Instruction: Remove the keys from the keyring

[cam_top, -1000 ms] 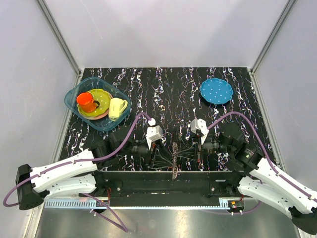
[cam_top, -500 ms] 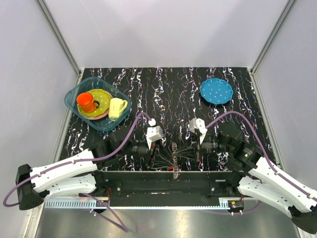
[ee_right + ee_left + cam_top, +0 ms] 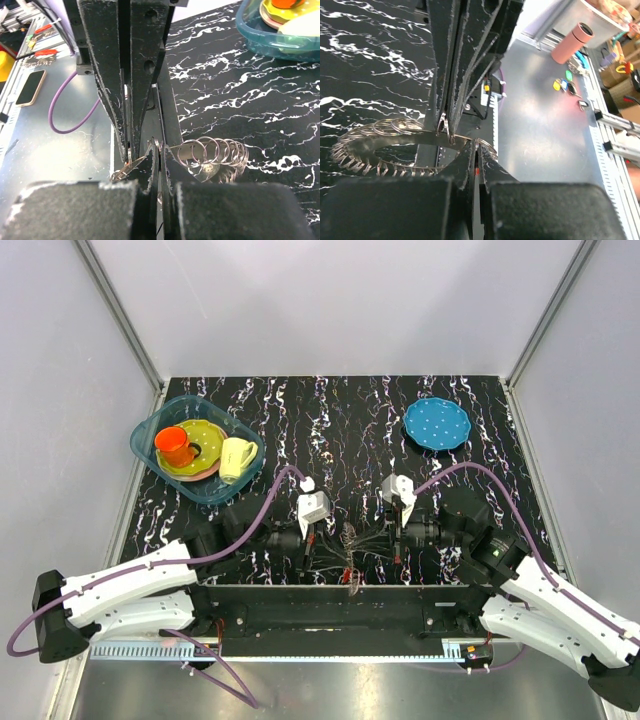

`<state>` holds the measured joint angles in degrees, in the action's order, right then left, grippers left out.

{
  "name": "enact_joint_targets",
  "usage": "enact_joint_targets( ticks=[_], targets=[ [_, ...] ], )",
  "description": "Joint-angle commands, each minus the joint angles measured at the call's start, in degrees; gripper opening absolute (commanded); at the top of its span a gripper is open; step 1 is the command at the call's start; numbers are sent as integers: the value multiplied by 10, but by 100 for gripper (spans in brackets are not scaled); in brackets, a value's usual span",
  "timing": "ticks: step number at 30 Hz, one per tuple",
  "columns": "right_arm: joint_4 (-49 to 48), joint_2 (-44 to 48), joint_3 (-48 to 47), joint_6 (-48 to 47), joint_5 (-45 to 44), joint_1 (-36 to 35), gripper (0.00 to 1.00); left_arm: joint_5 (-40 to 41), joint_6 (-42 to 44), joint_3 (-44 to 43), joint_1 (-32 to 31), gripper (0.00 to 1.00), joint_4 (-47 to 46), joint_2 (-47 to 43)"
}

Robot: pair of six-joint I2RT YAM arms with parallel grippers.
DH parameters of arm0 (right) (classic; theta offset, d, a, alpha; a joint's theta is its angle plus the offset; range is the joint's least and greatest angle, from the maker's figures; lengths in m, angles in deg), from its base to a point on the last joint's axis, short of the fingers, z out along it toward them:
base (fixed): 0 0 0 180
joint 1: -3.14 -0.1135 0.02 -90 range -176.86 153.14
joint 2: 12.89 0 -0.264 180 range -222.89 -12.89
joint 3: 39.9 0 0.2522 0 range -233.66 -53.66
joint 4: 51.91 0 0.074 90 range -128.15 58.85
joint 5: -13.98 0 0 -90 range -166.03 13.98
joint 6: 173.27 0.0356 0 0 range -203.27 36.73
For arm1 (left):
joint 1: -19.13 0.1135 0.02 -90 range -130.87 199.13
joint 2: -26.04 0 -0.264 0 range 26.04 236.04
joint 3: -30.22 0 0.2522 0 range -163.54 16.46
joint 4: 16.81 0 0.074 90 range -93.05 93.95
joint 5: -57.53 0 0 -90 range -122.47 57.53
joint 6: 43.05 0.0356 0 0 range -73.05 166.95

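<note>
The keyring (image 3: 349,538), a dark metal loop fringed with several small split rings, hangs between both grippers just above the table's near edge. My left gripper (image 3: 336,550) is shut on its rim; in the left wrist view my jaws (image 3: 476,146) pinch the wire, with the loop (image 3: 380,137) stretching left. A tiny red key (image 3: 477,171) shows between those jaws, and also below the ring in the top view (image 3: 352,577). My right gripper (image 3: 368,540) is shut on the ring too (image 3: 160,149), with small rings (image 3: 215,152) fanned to its right.
A blue dotted plate (image 3: 437,423) lies at the back right. A teal bin (image 3: 150,445) at the back left holds an orange cup (image 3: 175,445), a pale yellow mug (image 3: 237,457) and a yellow-green plate. The table's front edge is directly under the grippers.
The ring stood edge-on and tall between the grippers; now it still does. The right gripper has shifted slightly left and away from me. The left gripper has just closed; the right stays shut.
</note>
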<state>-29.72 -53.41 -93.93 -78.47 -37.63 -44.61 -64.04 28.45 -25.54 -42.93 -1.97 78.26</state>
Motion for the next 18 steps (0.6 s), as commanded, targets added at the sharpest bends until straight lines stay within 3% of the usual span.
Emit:
enact_joint_targets(
  ticks=[1, 4, 8, 9, 11, 18],
  targets=[
    [-30, 8, -2, 27, -65, -2, 0, 76, 8, -26, 0, 0, 4, -10],
    [-19, 17, -2, 50, -124, -3, 1, 128, 12, -23, 0, 0, 13, -25],
    [18, 38, -13, 67, -195, -3, 15, 184, 9, -35, 1, 0, 39, -28],
    [26, 43, -15, 68, -216, -3, 22, 193, 8, -38, 2, 0, 45, -26],
    [45, 61, -19, 73, -232, -3, 26, 216, 1, -51, 1, 0, 65, -20],
    [74, 57, -24, 98, -185, -3, 38, 258, -35, -72, 1, 0, 81, -8]
  ],
)
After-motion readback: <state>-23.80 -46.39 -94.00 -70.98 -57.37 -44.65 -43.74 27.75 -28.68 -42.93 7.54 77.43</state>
